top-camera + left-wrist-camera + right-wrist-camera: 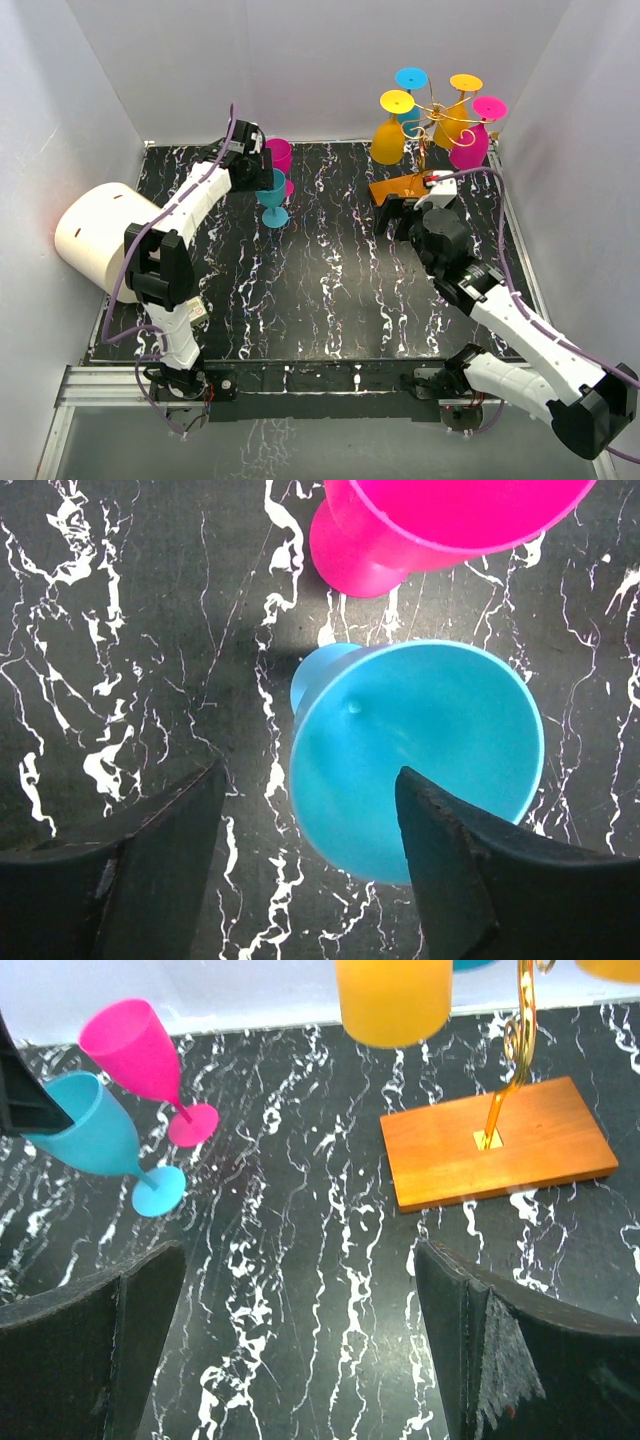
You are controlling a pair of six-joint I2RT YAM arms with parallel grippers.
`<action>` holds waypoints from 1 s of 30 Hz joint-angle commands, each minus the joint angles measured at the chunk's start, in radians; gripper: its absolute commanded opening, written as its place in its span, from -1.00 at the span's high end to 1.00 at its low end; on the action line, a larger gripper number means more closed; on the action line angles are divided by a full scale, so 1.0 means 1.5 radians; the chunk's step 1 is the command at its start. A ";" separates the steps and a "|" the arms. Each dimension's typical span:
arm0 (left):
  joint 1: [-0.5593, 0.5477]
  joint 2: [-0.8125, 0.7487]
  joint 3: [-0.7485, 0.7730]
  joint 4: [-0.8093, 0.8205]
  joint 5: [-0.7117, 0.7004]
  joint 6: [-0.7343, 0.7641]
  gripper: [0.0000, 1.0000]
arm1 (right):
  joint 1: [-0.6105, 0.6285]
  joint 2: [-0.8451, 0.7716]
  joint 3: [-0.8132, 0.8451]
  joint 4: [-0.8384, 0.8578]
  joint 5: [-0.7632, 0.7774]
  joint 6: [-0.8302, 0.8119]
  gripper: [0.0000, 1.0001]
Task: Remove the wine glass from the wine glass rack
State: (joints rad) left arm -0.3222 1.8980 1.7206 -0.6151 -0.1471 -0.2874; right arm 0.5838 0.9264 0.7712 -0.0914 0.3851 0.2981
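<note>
The wine glass rack point(432, 112), gold wire on an orange base point(400, 188), stands at the back right with several glasses hanging upside down: orange point(388, 142), orange point(452, 124), pink point(470, 148) and a blue one mostly hidden behind them. A blue glass point(272, 192) and a pink glass point(280, 156) stand upright at the back left. My left gripper point(258, 166) is open above the blue glass point(415, 750), its right finger point(450, 860) over the rim. My right gripper point(396, 217) is open and empty in front of the base point(500, 1145).
A large white cylinder point(100, 235) lies at the table's left edge. White walls close in the back and both sides. In the right wrist view an orange glass point(393, 1000) hangs above the table left of the gold post point(512, 1070).
</note>
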 commanded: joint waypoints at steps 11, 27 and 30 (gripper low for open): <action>0.001 -0.326 -0.153 -0.021 0.000 0.019 -0.95 | -0.003 -0.057 0.172 -0.035 0.015 -0.059 -0.97; 0.002 -0.614 -0.350 0.016 0.224 -0.113 -0.97 | -0.004 0.067 0.345 0.095 0.189 -0.174 -0.97; 0.002 -0.630 -0.368 0.018 0.231 -0.125 -0.97 | -0.004 0.119 0.397 0.105 0.258 -0.203 -0.97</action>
State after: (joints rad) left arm -0.3218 0.9913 1.1980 -0.6094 0.1341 -0.4267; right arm 0.5812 1.0283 1.2564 -0.0303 0.6151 0.0753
